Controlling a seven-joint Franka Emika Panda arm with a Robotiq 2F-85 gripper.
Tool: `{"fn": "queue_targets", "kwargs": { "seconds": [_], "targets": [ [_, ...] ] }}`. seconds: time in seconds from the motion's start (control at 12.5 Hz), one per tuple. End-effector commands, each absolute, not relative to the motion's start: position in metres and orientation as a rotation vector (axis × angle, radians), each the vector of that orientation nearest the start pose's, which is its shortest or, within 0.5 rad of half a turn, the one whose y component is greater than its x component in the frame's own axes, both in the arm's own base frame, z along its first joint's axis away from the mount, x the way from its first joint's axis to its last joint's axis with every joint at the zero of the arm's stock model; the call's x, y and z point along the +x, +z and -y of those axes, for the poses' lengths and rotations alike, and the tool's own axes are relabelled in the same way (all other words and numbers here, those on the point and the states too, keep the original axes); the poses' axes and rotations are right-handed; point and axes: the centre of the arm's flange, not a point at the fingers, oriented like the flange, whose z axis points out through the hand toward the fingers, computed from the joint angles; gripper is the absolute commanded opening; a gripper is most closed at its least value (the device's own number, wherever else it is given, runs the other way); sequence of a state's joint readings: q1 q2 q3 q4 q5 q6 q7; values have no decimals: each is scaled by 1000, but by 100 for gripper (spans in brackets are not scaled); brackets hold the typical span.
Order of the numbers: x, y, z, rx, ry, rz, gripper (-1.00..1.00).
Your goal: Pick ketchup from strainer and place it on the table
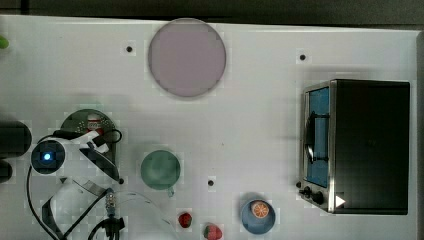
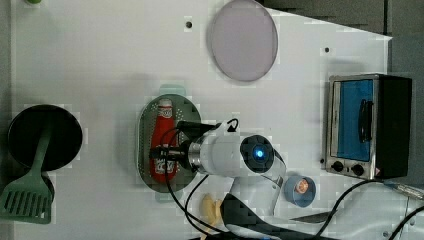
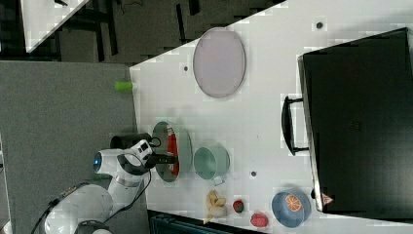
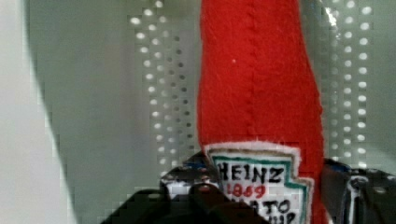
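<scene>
Tool [image 4: 261, 196] fingers flank our ketchup [image 4: 259, 93] at its "HEINZ 1869" label in the strainer [image 2: 187, 107], though we cannot tell whether they grip.

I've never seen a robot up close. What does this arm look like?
The arm is white with rounded segments and dark joints, and a round cap glows blue on it. Black cables loop along it to a dark gripper at its end.
</scene>
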State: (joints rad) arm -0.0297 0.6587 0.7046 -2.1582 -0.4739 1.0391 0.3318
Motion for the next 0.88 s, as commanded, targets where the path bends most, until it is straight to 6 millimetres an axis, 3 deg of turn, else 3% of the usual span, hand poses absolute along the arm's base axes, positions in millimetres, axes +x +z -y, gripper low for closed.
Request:
{"fn": "queue_targets", "kwargs": {
  "seconds": [0.08, 0.32, 0.48, 0.72, 0.88],
  "targets": [
    [412, 175, -381, -3013, 158, -211, 19],
    [412, 220, -394, -3007, 68, -170, 19],
    [418, 265, -399, -3019, 14, -207, 19],
    [428, 330, -399, -3016, 95, -393, 19],
    [447, 366, -389, -3022, 181, -420, 19]
  ]
}}
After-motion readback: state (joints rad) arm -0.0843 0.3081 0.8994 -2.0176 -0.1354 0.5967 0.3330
